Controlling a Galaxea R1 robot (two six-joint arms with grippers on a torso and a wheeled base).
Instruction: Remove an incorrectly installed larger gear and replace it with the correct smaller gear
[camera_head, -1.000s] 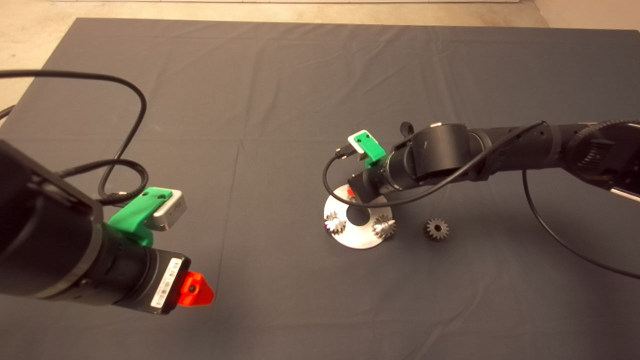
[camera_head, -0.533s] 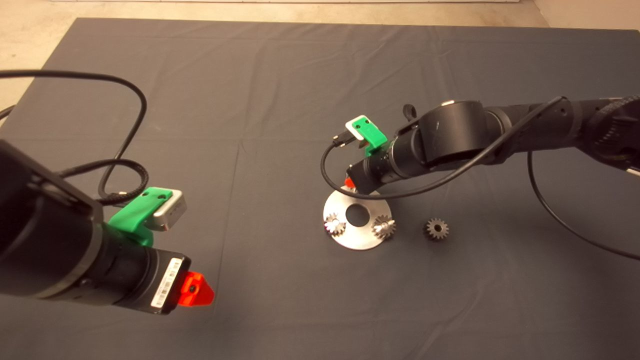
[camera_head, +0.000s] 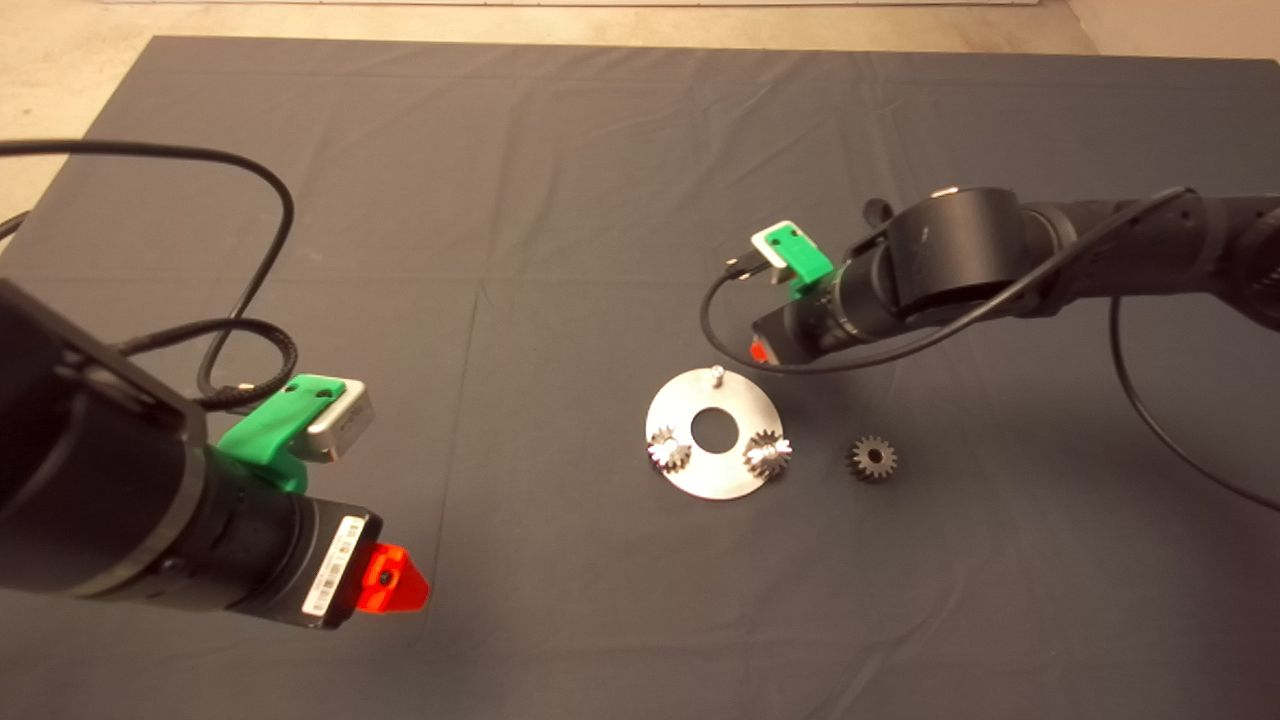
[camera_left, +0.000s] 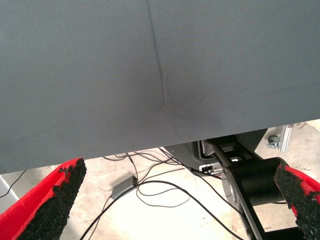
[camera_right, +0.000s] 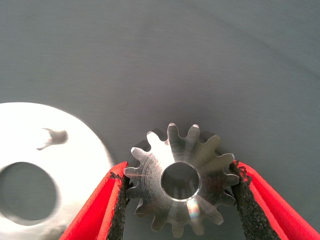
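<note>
My right gripper (camera_right: 180, 171) is shut on the larger gear (camera_right: 202, 156), a grey steel gear with pointed teeth and a wide bore, gripped by its toothed rim. In the head view that gripper (camera_head: 760, 350) hangs above the mat just beyond the round steel plate (camera_head: 712, 482). The plate's far pin (camera_head: 717, 374) stands bare, and two shiny small gears (camera_head: 668, 450) (camera_head: 768, 453) sit on its near pins. To the plate's right, the smaller gear (camera_head: 873, 458) lies dark and flat on the mat. My left gripper (camera_head: 393, 583) waits open at the lower left.
The plate (camera_right: 75, 150) has a large central hole (camera_head: 714, 430). Black cables loop over the mat at the left (camera_head: 262, 260) and under the right arm (camera_head: 1150, 430). Beyond the mat's edge, the left wrist view shows floor, cables and a dark frame (camera_left: 250, 180).
My right gripper has lifted off the plate and drawn back to the right and away, carrying the larger gear. The far pin is now bare. The left arm has not moved.
</note>
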